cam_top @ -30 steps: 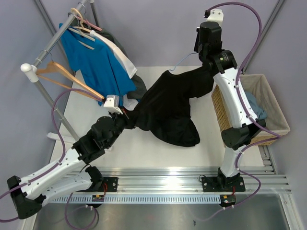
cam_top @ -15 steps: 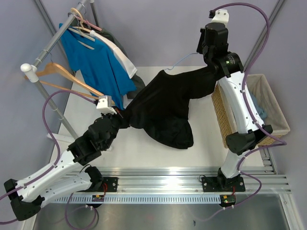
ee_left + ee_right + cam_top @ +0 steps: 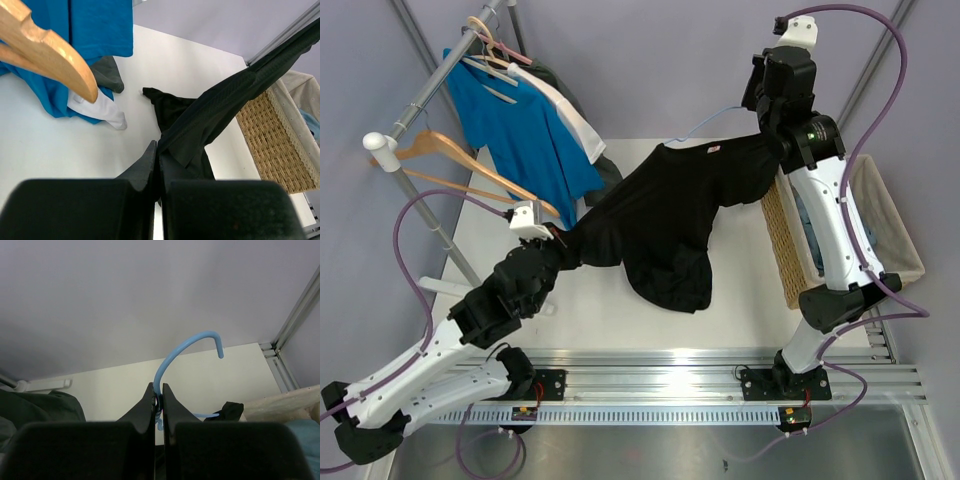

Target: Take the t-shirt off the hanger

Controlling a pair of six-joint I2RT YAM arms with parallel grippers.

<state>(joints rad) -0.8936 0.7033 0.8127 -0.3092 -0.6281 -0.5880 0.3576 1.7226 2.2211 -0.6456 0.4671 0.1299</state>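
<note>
The black cotton t-shirt is stretched in a taut band above the white table, its lower part sagging in folds. The left gripper pinches its edge. The right gripper is clamped on the light blue wire hanger at the collar.

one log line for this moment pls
left pincer: shut on black t-shirt | right pincer: shut on blue hanger hook | t-shirt: stretched between both, not yet off hanger
</note>
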